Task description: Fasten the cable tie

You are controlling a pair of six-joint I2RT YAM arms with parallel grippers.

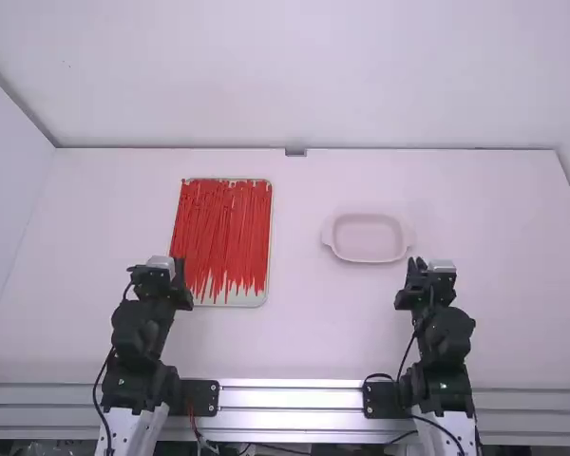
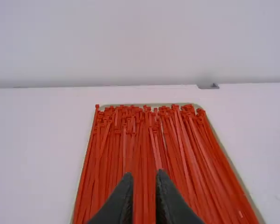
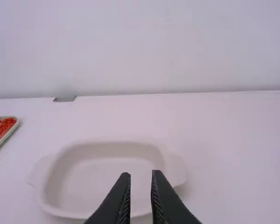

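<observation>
A heap of red cable ties [image 1: 222, 237] lies lengthwise on a pale tray [image 1: 259, 302] at the table's left middle. In the left wrist view the ties [image 2: 177, 140] spread out just beyond my left gripper [image 2: 143, 179], whose fingers are slightly open and hold nothing. From above, the left gripper [image 1: 174, 275] hovers at the tray's near left corner. My right gripper [image 1: 418, 275] rests just in front of a white dish, slightly open with nothing in it. The right wrist view has the right gripper [image 3: 140, 179] over the dish's near rim.
An empty white dish [image 1: 334, 243] with small side handles stands right of the tray; its rim [image 3: 56, 207] also appears in the right wrist view. A small grey bracket [image 1: 295, 151] sits at the table's far edge. White walls close in the table at back and left.
</observation>
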